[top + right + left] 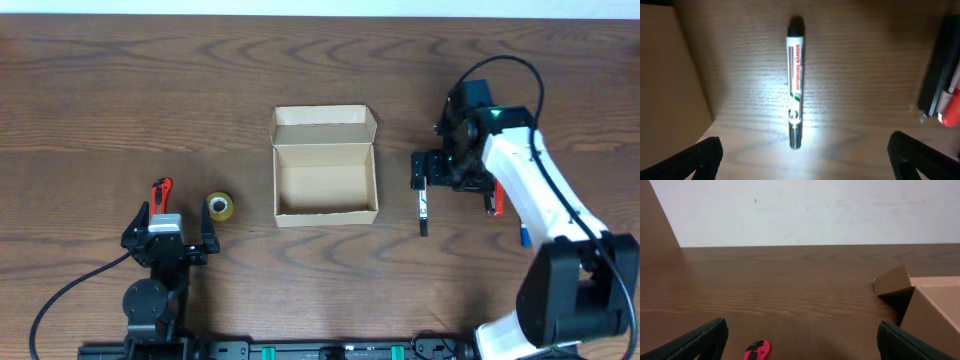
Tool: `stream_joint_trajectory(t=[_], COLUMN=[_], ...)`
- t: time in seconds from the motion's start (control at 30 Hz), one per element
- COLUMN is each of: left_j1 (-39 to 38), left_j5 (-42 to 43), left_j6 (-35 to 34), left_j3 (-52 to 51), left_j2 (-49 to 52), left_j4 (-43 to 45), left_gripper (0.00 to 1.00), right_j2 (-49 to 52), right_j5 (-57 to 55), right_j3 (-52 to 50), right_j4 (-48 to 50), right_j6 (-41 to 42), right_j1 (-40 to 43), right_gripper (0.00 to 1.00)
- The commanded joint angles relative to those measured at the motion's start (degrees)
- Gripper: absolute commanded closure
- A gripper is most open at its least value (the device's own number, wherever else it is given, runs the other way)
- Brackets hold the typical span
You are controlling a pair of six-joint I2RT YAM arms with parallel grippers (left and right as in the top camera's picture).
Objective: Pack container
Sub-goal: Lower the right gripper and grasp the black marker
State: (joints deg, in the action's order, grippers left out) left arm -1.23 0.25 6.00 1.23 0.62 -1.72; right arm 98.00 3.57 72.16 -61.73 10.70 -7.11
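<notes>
Overhead view: container (pixel 327 213), lid open for loading, at middle of table (pixel 100 80). Right end effector (pixel 805 142), released wide, poised over marker (pixel 795 80) beside container, likely for pickup. Left end effector (pixel 802 327) released, parked near tape roll (pixel 221 206).

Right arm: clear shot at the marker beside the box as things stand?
Probably yes. The right gripper hangs open directly over the marker, fingers either side of it. The marker lies alone on bare table; the container wall and another pen sit well off to the sides.
</notes>
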Motion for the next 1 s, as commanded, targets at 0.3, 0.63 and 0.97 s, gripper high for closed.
stream_joint_trajectory(t=[0.3, 0.63, 0.97], left_j1=[-0.07, -0.07, -0.07], left_j5=[0.72, 0.72, 0.72], left_j6=[-0.44, -0.44, -0.42], left_j3=[-0.94, -0.94, -0.94], left_j2=[-0.42, -0.42, -0.42], left_j4=[-2.71, -2.71, -2.71], left_gripper=[0.05, 0.05, 0.05], right_j2=[3.39, 3.39, 3.39], right_j5=[-0.11, -0.13, -0.13], right_j3=[-11.26, -18.91, -18.95], right_j4=[12.48, 18.88, 20.24], right_j6=[1.55, 2.14, 2.12], right_j1=[-0.59, -0.59, -0.59], right_gripper=[0.01, 0.02, 0.44])
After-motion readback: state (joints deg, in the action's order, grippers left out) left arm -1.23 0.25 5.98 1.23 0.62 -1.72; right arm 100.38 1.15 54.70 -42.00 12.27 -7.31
